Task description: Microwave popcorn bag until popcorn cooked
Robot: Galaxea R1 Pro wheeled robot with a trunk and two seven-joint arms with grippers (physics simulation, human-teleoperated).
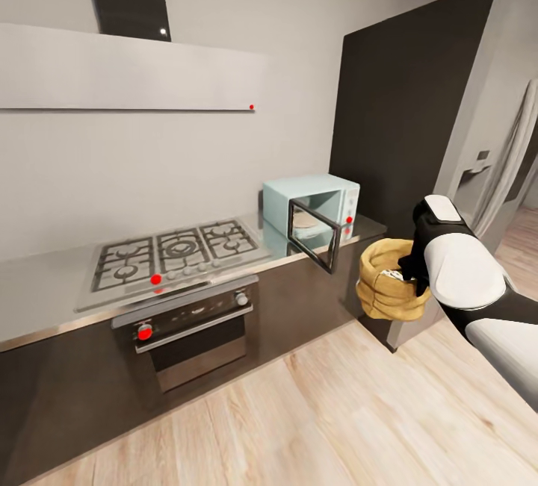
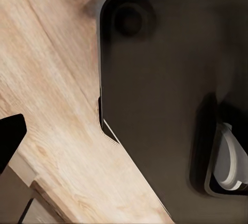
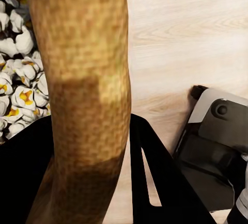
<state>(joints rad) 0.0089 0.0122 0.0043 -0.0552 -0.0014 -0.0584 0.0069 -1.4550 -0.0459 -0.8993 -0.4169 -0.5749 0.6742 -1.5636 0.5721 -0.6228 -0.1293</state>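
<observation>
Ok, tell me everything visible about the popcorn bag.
The popcorn bag is a squat mustard-yellow sack of wrinkly, cloth-like material with a rolled rim. It hangs upright in the air off the end of the countertop, near the open microwave. The right gripper pinches its rim. White popped popcorn lies inside.

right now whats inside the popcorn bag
The popcorn bag, held by the right gripper, holds white popped popcorn with yellow centres. The bag's wall covers everything deeper down, so how full it is cannot be seen.
</observation>
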